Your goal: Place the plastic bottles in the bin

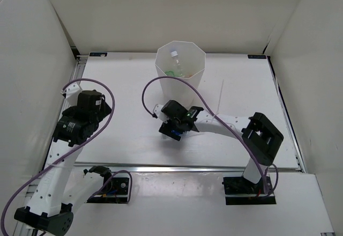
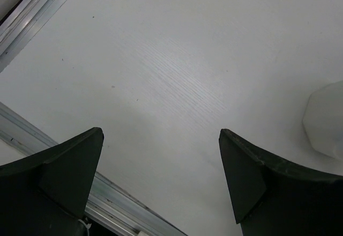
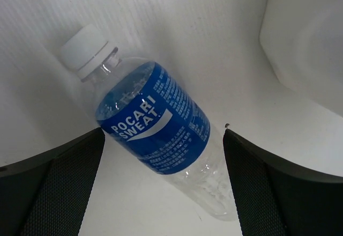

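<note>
The clear blue-labelled bottle with a white cap lies on its side on the table, between the spread fingers of my right gripper, which is open and not touching it. In the top view my right gripper hangs just in front of the white faceted bin and hides most of that bottle. Inside the bin I see a clear bottle and a bit of a green one. My left gripper is open and empty over bare table, far left of the bin.
The bin's lower wall stands close to the upper right of the right gripper. An aluminium rail runs along the table's near edge under the left gripper. White enclosure walls surround the table.
</note>
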Controlling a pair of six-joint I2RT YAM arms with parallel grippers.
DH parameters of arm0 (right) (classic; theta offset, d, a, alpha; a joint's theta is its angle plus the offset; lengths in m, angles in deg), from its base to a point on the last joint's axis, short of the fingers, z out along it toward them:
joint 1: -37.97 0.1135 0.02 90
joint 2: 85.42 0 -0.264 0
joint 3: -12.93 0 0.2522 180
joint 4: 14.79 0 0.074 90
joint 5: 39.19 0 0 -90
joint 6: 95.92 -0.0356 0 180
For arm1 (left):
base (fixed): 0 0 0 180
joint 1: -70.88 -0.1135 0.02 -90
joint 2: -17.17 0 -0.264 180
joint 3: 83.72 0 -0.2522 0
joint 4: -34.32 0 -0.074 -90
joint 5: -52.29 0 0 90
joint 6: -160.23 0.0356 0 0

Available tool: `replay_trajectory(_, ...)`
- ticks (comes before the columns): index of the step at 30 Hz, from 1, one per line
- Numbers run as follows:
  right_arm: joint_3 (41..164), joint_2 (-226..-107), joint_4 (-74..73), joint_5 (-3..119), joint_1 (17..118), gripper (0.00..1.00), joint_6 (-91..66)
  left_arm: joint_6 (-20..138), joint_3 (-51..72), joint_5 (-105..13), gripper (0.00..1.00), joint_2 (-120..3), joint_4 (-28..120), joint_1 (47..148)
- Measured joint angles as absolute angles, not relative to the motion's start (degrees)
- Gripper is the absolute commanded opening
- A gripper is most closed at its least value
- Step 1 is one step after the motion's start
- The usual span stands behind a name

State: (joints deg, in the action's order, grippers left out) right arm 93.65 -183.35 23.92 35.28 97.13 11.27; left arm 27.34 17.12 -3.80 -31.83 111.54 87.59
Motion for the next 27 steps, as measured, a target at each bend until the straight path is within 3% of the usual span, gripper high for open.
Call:
replay_trajectory(6, 93.65, -184.82, 23.55, 40.13, 93.50, 0.90, 10.03, 27.58, 17.95, -3.80, 1.00, -31.80, 113.31, 87.59)
replay_trajectory(11, 93.19, -185.25, 23.38, 42.69, 93.17, 0.78, 7.43, 27.62, 18.17, -3.80, 1.00, -32.02, 113.62, 87.59)
replay_trajectory(18, 93.14, -189.16, 25.60, 45.68, 92.71, 0.71, 2.36, 27.77, 18.56, -3.78, 1.00, -32.28, 113.64, 87.59)
replay_trajectory(20, 93.71, -190.19, 26.89, 46.75, 92.28, 0.61, 0.91, 27.84, 18.67, -3.76, 1.00, -32.28, 113.62, 87.59)
replay_trajectory(21, 94.15, -190.32, 27.33, 46.93, 92.08, 0.43, 0.21, 27.88, 18.76, -3.67, 1.00, -32.28, 113.62, 87.59)
replay_trajectory(23, 95.48, -190.87, 28.93, 47.45, 91.73, 0.25, -1.53, 28.01, 19.13, -3.48, 1.00, -32.28, 113.62, 87.59)
replay_trajectory(27, 98.37, -192.05, 33.34, 47.89, 91.69, 0.13, -4.75, 28.17, 19.80, -3.15, 1.00, -32.28, 113.62, 87.59)
